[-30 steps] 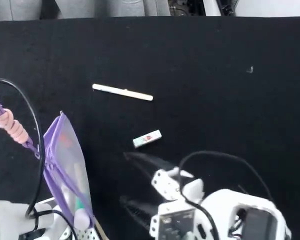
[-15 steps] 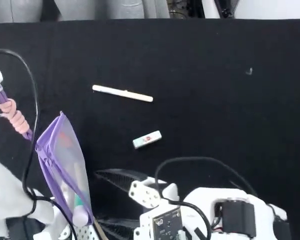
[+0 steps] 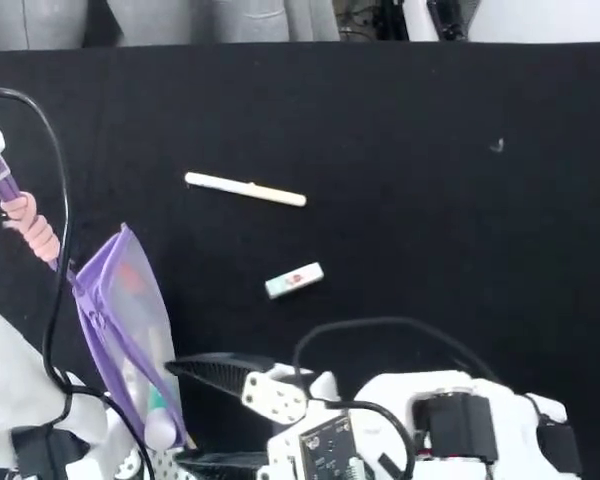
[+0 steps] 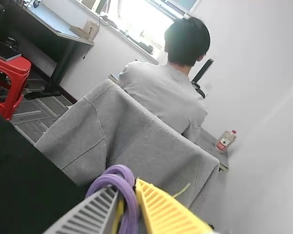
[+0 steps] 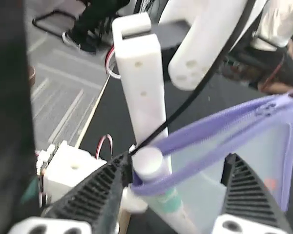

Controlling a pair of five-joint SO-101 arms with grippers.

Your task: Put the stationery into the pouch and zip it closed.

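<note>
The left gripper (image 4: 128,193) pinches the purple strap (image 4: 118,176) of the pouch (image 3: 130,300) tight between its grey and yellow jaws; the pouch stands tilted at the near left of the black table (image 3: 430,200). The right gripper (image 5: 178,165) has its black jaws spread either side of the pouch's open mouth, where a white-capped marker (image 5: 147,161) pokes out. A white pen (image 3: 245,188) and an eraser (image 3: 294,279) lie apart on the table.

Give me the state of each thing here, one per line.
pouch: unzipped, held up, stationery inside
pen: lying flat on the table, outside the pouch
eraser: lying on the table, outside the pouch
left gripper: shut on the pouch
right gripper: open, straddling the pouch
</note>
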